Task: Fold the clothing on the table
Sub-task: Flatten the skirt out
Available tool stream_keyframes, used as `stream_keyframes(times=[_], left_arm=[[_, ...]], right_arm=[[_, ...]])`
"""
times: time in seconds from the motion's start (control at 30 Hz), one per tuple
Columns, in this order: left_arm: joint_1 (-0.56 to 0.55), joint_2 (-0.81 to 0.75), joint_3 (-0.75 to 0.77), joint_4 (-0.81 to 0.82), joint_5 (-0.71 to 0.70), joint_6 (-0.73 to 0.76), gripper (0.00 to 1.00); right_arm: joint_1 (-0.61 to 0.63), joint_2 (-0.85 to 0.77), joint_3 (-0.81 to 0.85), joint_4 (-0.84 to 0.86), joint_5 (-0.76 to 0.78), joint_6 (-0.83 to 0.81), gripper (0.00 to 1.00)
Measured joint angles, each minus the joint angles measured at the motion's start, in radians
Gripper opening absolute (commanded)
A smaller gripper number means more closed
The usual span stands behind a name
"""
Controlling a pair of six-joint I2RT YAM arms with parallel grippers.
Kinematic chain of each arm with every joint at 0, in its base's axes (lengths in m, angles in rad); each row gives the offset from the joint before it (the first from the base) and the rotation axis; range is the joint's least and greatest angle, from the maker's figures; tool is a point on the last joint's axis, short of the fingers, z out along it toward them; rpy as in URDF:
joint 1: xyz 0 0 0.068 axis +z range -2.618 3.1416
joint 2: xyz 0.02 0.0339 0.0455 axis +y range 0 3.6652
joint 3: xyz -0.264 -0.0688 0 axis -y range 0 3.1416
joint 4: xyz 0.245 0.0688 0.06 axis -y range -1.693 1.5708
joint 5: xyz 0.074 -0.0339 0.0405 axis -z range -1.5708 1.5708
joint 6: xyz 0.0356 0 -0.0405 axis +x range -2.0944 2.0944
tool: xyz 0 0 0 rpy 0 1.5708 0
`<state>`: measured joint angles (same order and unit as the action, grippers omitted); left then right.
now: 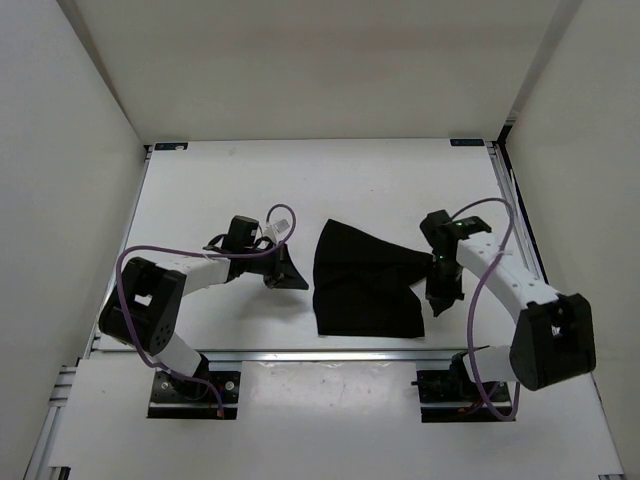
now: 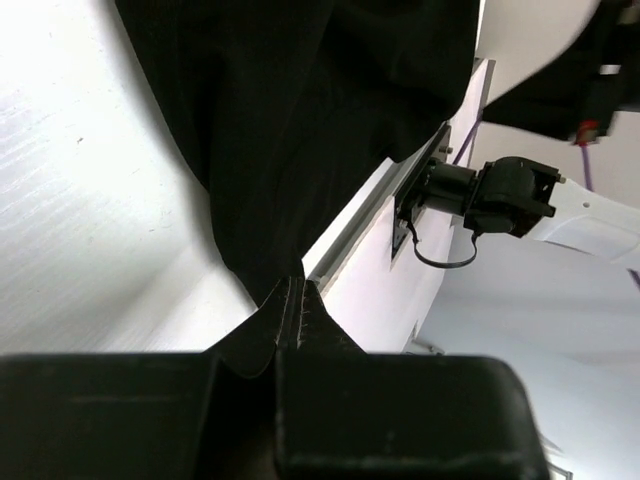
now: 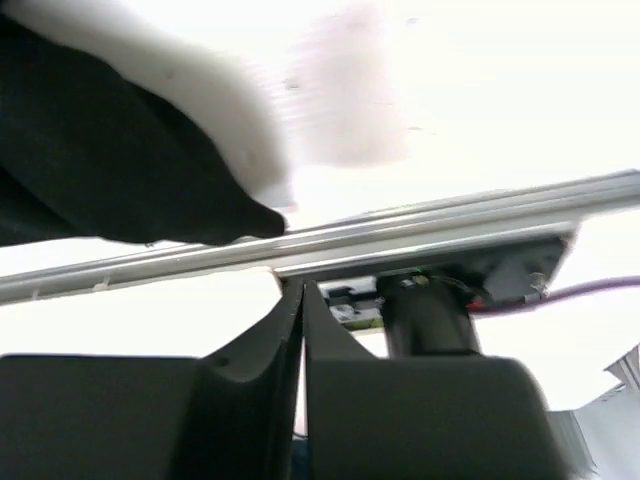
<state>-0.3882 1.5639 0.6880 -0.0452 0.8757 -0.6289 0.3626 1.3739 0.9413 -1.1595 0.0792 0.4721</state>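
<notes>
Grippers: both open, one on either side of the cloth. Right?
Not open. The left gripper and the right gripper are both shut: each wrist view shows its fingers pressed together, and the left is empty, just short of the edge of the cloth. They do sit one on either side of it, as the top view shows.

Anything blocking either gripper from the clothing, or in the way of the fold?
Nothing visible. The left gripper is shut on nothing, beside the clothing's left edge; the right gripper is shut beside its right corner. Only bare table surrounds it.
</notes>
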Motion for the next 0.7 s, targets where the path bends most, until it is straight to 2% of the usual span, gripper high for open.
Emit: stream_keyframes(times=[0.07, 0.17, 0.2, 0.23, 0.3, 0.47, 0.63, 0.7], left_arm=[[0.001, 0.0, 0.0, 0.001, 0.005, 0.0, 0.0], [-0.005, 0.002, 0.006, -0.006, 0.012, 0.012, 0.43], [-0.009, 0.002, 0.013, -0.017, 0.012, 0.021, 0.53], [-0.013, 0.002, 0.02, -0.034, 0.011, 0.033, 0.69], [-0.017, 0.0, 0.03, -0.069, 0.005, 0.061, 0.77], [-0.029, -0.022, 0.022, -0.182, -0.031, 0.141, 0.75], [-0.061, -0.029, -0.037, -0.195, -0.03, 0.153, 0.73], [-0.071, -0.027, -0.039, -0.201, -0.029, 0.152, 0.73]], right_arm=[[-0.04, -0.044, 0.035, -0.045, 0.032, 0.009, 0.15], [-0.05, -0.068, 0.078, -0.07, 0.042, 0.024, 0.23], [-0.037, -0.072, 0.085, -0.073, 0.042, 0.031, 0.27], [-0.02, -0.073, 0.087, -0.073, 0.041, 0.038, 0.29], [0.013, -0.074, 0.083, -0.071, 0.024, 0.05, 0.31], [0.085, -0.074, 0.021, -0.049, -0.028, 0.087, 0.37], [0.139, -0.063, 0.013, -0.01, -0.053, 0.113, 0.37], [0.143, -0.043, 0.015, 0.01, -0.052, 0.117, 0.41]])
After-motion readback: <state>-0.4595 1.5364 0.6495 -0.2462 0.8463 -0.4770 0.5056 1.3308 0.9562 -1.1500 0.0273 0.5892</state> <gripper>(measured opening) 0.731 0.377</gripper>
